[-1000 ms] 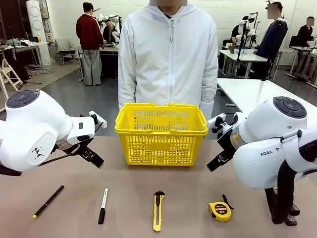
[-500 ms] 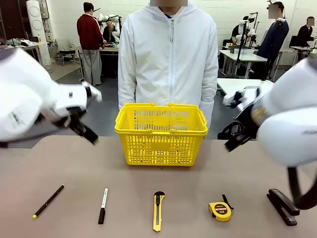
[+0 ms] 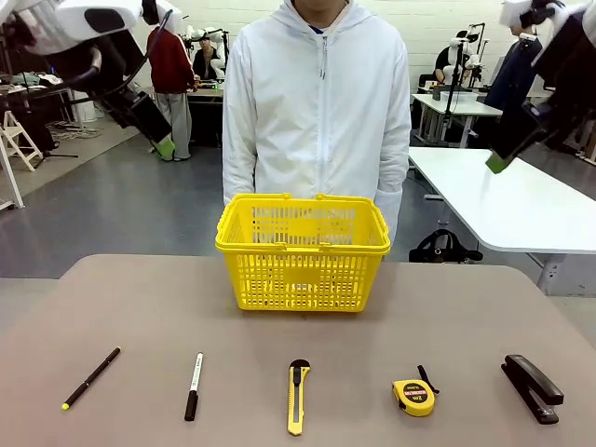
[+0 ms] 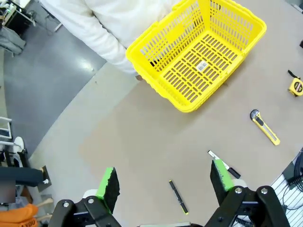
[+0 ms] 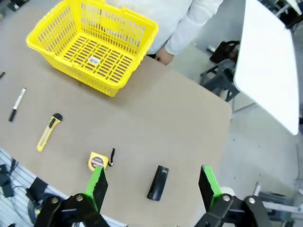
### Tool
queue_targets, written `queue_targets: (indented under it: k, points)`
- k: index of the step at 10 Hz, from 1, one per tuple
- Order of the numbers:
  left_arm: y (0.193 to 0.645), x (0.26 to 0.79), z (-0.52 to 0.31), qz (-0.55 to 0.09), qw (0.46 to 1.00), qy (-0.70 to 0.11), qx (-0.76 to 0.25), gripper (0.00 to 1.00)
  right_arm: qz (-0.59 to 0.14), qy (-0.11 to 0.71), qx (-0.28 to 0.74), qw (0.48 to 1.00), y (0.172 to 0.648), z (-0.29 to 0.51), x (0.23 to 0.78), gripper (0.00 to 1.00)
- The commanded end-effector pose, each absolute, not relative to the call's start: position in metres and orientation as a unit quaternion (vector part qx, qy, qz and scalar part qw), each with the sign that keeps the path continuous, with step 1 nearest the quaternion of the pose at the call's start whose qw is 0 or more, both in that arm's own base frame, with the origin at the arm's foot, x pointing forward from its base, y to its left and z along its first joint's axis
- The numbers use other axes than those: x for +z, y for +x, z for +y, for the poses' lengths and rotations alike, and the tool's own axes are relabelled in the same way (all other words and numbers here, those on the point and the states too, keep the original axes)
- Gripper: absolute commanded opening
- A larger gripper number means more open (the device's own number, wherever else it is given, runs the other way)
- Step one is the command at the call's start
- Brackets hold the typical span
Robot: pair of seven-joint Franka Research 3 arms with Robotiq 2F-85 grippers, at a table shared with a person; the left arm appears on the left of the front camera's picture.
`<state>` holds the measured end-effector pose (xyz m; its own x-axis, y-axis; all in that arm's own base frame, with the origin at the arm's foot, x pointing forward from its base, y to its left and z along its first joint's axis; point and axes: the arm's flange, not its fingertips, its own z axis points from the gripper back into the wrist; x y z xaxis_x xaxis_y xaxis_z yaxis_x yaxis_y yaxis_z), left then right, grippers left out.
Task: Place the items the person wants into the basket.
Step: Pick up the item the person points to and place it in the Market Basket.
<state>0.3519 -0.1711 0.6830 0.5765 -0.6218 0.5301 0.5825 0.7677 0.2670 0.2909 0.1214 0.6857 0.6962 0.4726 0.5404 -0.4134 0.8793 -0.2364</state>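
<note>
The yellow basket (image 3: 303, 251) stands at the table's far middle, in front of the person (image 3: 317, 102) in the white hooded jacket. Along the near edge lie the black pen with the yellow tip (image 3: 90, 378) at the left and the yellow-and-black tape measure (image 3: 413, 396) at the right. My left gripper (image 3: 160, 140) hangs high at the upper left, open and holding nothing. High at the upper right, my right gripper (image 3: 500, 160) is open too. From above, the left gripper (image 4: 164, 179) looks down on the pen (image 4: 179, 196) and basket (image 4: 199, 56). The right gripper (image 5: 152, 183) hangs over the black stapler.
Between pen and tape measure lie a white marker with a black cap (image 3: 194, 385) and a yellow utility knife (image 3: 297, 396). A black stapler (image 3: 533, 386) rests at the near right. The person's hand (image 5: 163, 56) hangs beside the basket (image 5: 92, 45). A white table (image 3: 521, 205) stands beyond.
Both arms have swung up from table height to the top corners of the front view. The stapler, hidden by the right arm before, now shows. The tools have not moved.
</note>
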Motion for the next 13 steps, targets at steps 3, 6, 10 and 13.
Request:
queue_targets:
  k: [3,6,10,13]
  points:
    - [0.352,0.677,-0.171,-0.306,0.889,0.030,-0.339,1.00,-0.302,-0.048,0.240,0.921,0.292,0.119,0.679,1.00]
    - [0.379,0.664,-0.063,-0.263,0.846,-0.197,-0.420,1.00,-0.256,0.133,0.344,0.893,0.290,0.010,0.660,1.00]
    - [0.355,0.673,0.045,-0.311,0.843,-0.257,-0.355,1.00,-0.328,0.235,0.250,0.880,0.240,-0.106,0.643,1.00]
    - [0.330,0.675,0.078,-0.338,0.853,-0.254,-0.306,1.00,-0.345,0.238,0.210,0.883,0.210,-0.132,0.641,1.00]
